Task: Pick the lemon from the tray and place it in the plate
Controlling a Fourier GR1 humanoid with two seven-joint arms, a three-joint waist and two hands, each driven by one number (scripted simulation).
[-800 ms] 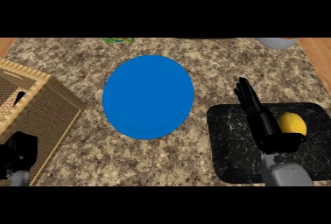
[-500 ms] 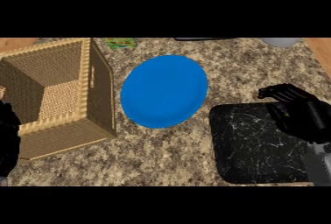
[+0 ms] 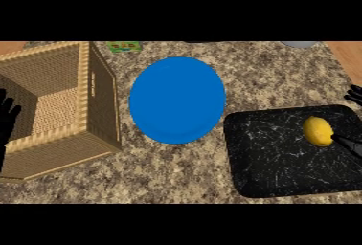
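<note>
We are seeing the lemon (image 3: 318, 131) lying on the black tray (image 3: 283, 162), near its right side — not yet lifted. Our right hand (image 3: 350, 143) is showing only at the right edge, one finger touching the lemon; whether it is apart or closed we cannot tell. We judge the right hand is drawing back from the lemon; next the hand needs closing around the lemon and carrying it left to the blue plate (image 3: 176, 100). The left hand (image 3: 5, 119) is resting with fingers apart at the left edge.

Bare counter (image 3: 283, 81) lies open between the blue plate (image 3: 177, 99) and black tray (image 3: 283, 153); the wicker basket (image 3: 92, 100) walls off the plate's left side, just beside its rim
</note>
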